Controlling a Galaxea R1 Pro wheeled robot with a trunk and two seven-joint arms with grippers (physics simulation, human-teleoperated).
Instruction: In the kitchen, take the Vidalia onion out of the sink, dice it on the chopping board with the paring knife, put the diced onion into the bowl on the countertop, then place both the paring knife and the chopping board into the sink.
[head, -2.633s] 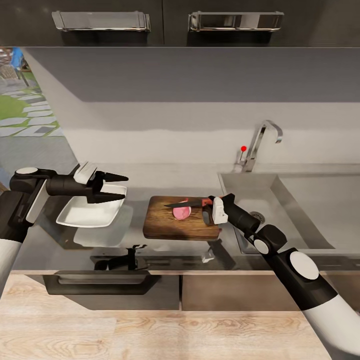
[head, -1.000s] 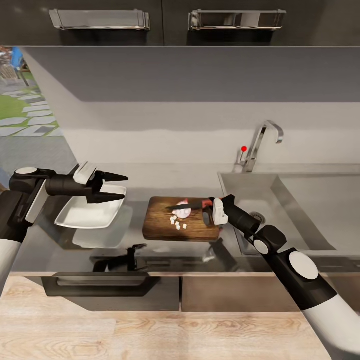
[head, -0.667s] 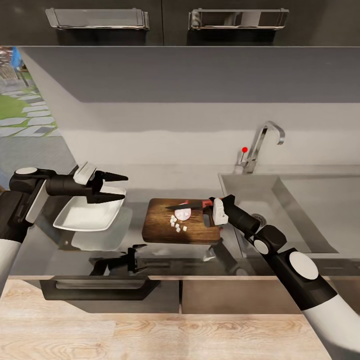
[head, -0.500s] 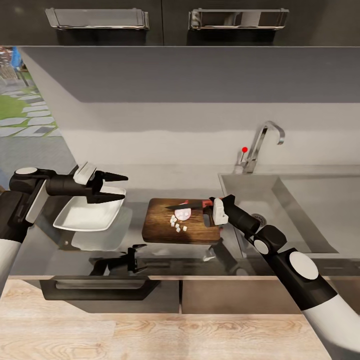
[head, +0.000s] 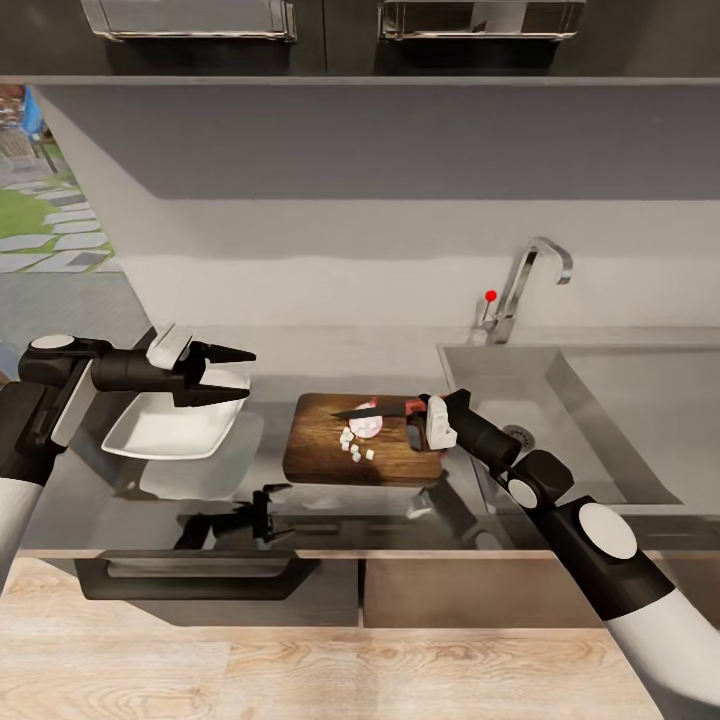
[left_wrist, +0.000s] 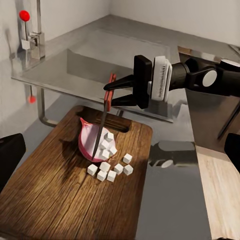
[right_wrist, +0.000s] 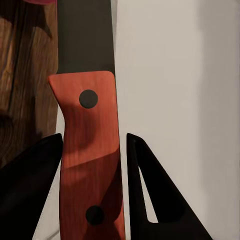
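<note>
On the countertop (head: 330, 505) before me, the chopping board (head: 318, 462) lies at twelve o'clock, bearing the onion (head: 368, 427) and its dice (head: 354, 451); bowl (head: 165, 433) at nine, sink (head: 590, 420) at three.

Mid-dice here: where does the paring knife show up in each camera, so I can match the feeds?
Head view: the paring knife lies across the chopping board's far part, held by the right gripper.
Left wrist view: paring knife blade runs down into the onion half, above the white cubes.
Right wrist view: its red handle sits between the gripper's fingers.
Shared landmark: the wooden chopping board.
</note>
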